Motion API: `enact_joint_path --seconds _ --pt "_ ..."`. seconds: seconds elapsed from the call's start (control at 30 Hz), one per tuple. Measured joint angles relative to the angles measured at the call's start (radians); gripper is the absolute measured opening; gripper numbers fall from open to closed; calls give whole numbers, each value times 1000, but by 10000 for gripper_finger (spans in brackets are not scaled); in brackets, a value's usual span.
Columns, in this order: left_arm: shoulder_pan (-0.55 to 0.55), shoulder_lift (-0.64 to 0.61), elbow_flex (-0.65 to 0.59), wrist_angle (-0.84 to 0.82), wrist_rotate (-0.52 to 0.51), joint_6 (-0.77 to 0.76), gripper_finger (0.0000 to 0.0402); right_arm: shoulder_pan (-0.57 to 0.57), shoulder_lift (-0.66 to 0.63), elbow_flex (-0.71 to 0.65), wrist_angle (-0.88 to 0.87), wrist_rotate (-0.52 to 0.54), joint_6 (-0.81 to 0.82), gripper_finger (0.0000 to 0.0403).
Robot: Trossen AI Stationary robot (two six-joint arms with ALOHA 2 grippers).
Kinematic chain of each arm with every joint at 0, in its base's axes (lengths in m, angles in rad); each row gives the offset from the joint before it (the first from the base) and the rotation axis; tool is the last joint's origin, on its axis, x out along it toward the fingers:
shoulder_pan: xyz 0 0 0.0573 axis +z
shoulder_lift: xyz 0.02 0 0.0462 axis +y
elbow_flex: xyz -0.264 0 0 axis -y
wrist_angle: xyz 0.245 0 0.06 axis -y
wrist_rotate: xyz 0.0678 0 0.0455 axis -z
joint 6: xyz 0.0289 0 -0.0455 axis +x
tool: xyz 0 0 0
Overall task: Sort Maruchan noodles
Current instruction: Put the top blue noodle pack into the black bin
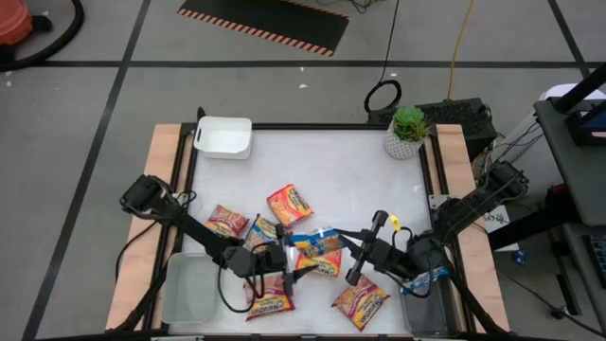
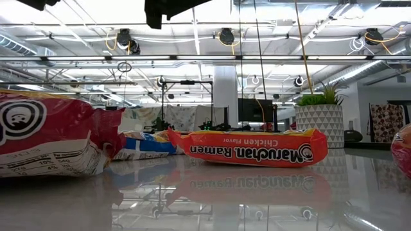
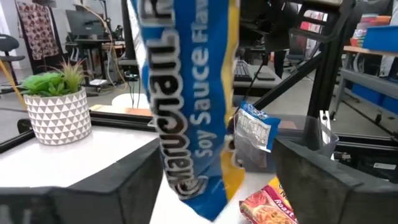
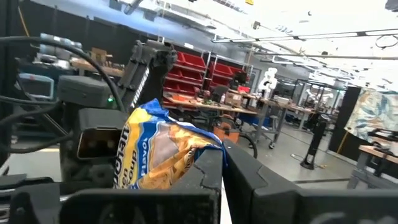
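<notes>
maruchan noodles packets (image 1: 290, 205) are clustered at the table's near half; far half of the white table (image 1: 322, 156) is open, apart from the white bin (image 1: 224, 136) and potted plant (image 1: 407, 131) at its far corners. blue soy sauce packet (image 3: 189, 93) hangs mid-air between both arms. right gripper (image 1: 358, 254) is clamped closed on one end. left gripper (image 1: 287, 273) has fingers (image 3: 121, 186) either side of it, not visibly touching, jaws apart. clear bins (image 1: 189, 289) at the near corners are partly cut off. low view shows only the chicken packet (image 2: 247, 148) clearly.
</notes>
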Motion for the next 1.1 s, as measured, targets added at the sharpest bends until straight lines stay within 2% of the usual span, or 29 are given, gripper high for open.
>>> enact_joint_path --seconds 0.2,0.7,1.1 --pt "0 0 0 -3 -19 -6 251 8 -1 1 7 44 -33 0" --pt "0 0 0 1 -37 -20 242 7 -1 1 -27 42 -1 0" --pt "1 0 0 0 -51 -18 131 7 -1 1 -29 41 2 0"
